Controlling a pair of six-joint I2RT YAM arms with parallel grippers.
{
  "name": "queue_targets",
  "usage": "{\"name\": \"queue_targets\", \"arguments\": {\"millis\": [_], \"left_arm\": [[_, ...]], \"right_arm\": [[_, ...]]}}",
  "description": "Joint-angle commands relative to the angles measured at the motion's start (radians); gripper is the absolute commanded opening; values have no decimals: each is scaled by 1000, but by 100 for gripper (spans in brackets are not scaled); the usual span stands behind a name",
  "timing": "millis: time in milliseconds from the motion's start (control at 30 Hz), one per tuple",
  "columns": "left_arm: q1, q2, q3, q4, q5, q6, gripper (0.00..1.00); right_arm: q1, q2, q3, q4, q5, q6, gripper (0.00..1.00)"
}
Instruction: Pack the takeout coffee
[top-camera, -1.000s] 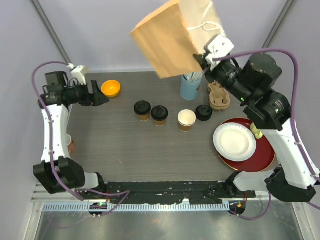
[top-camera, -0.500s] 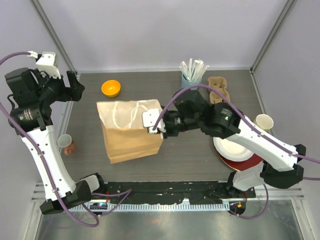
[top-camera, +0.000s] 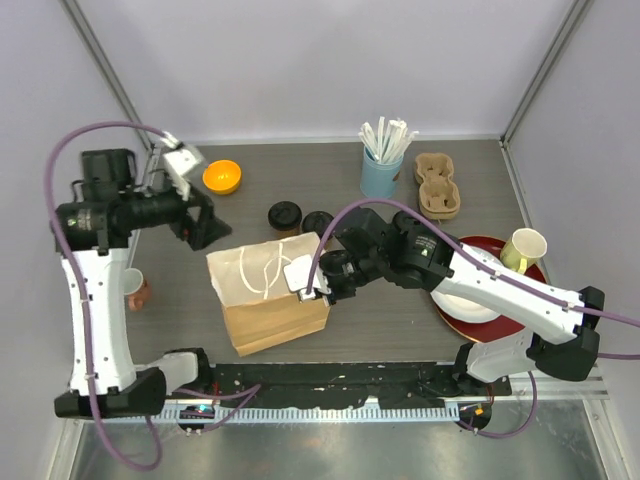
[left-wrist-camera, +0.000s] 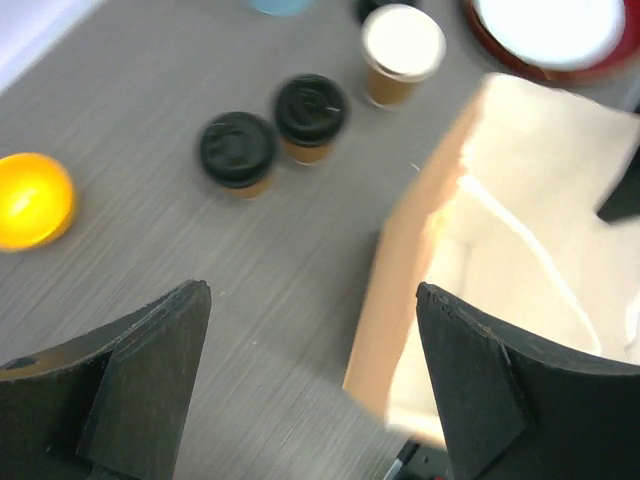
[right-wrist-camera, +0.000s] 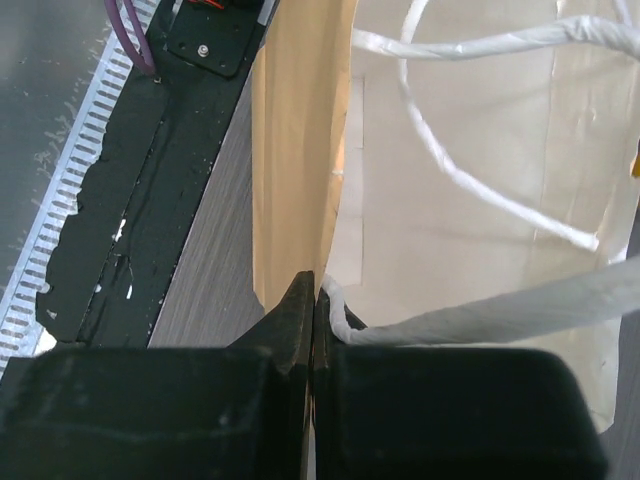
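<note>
A dark wood-grain counter (top-camera: 400, 335) is seen. Set on it are an orange bowl (top-camera: 222, 177) far left, two lidded coffee cups (top-camera: 285, 215) (top-camera: 318, 222) side by side, a paper bag (top-camera: 270, 290) just before them, a straw cup (top-camera: 381, 175), a cup carrier (top-camera: 437, 185), a red tray (top-camera: 500, 327) and, apparently hidden from above, an unlidded cup (left-wrist-camera: 403, 50)

1. You can read no text, brand, number or sign in any of the three views.
2. The paper bag (top-camera: 265, 320) shows you only plain brown sides.
3. The black cup lids (left-wrist-camera: 237, 148) are too blurred for you to make out any lettering.
</note>
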Motion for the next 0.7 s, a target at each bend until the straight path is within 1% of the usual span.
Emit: {"name": "queue_targets", "arguments": {"millis": [0, 33, 100, 133, 200, 267, 300, 367, 533, 567, 667], "left_arm": [[-283, 6, -50, -42, -159, 102, 88], [-301, 27, -42, -106, -165, 194, 88], [-303, 46, -10, -166, -167, 293, 86], [-303, 49, -1, -230, -175, 405, 86], [-303, 58, 39, -287, -176, 503, 86], [-301, 78, 80, -318, -170, 547, 85], [-303, 86, 128, -330, -161, 560, 84], [-303, 93, 148, -347, -123, 587, 80], [-363, 83, 20, -350, -129, 669, 75], [-372, 81, 3, -350, -127, 678, 72], [-386, 70, -24, -350, -121, 681, 70]], "right_arm": [[2, -4, -8, 76, -73, -39, 1], [2, 1, -10, 74, -68, -36, 1], [0, 5, -11, 66, -68, -36, 1], [2, 7, -13, 65, -71, -38, 1], [2, 10, -17, 63, -71, -38, 1], [-1, 10, -25, 65, -73, -38, 1], [-1, 13, -28, 65, -79, -38, 1], [-7, 16, -37, 65, -85, -38, 1], [-21, 24, -53, 83, -107, -36, 1], [-27, 27, -56, 88, -108, -38, 1], [-55, 36, -56, 89, -124, -36, 1]]}}
